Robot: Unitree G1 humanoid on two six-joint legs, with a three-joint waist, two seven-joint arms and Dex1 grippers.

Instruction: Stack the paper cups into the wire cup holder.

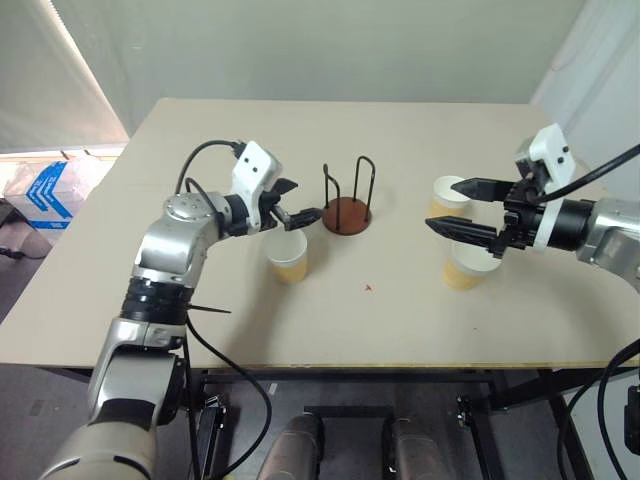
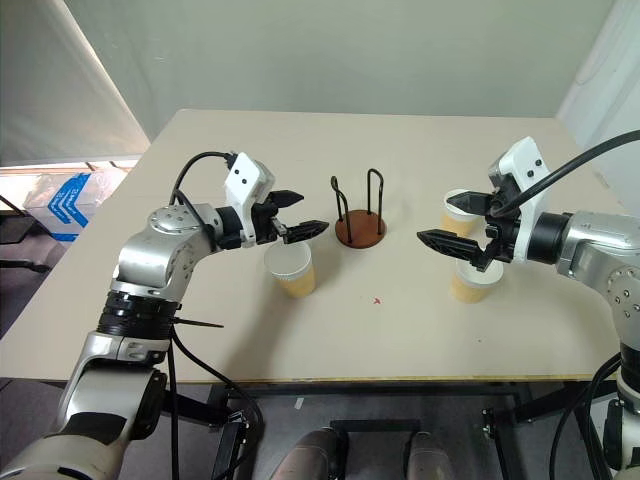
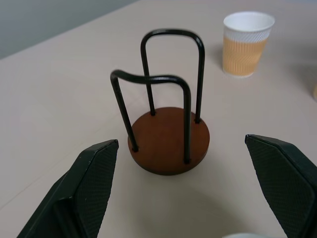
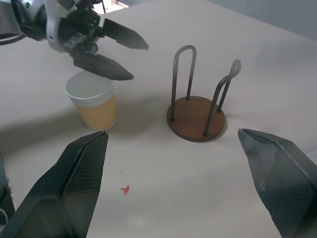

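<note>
The wire cup holder [image 1: 347,214], a reddish-brown disc with two black wire loops, stands empty at the table's middle. One paper cup [image 1: 288,255] stands upright just left of it and nearer me. My left gripper [image 1: 302,200] hovers open and empty above that cup, pointing at the holder [image 3: 168,139]. Two more paper cups stand to the right, the far one [image 1: 450,193] and the near one [image 1: 465,265]. My right gripper [image 1: 442,205] hangs open and empty over them, its fingers partly covering both. The right wrist view takes in the holder [image 4: 195,119] and the left cup [image 4: 94,104].
The beige table [image 1: 400,320] has a small red mark [image 1: 368,288] in front of the holder. Its front edge lies close below the cups. A blue and white box [image 1: 45,190] lies on the floor to the left.
</note>
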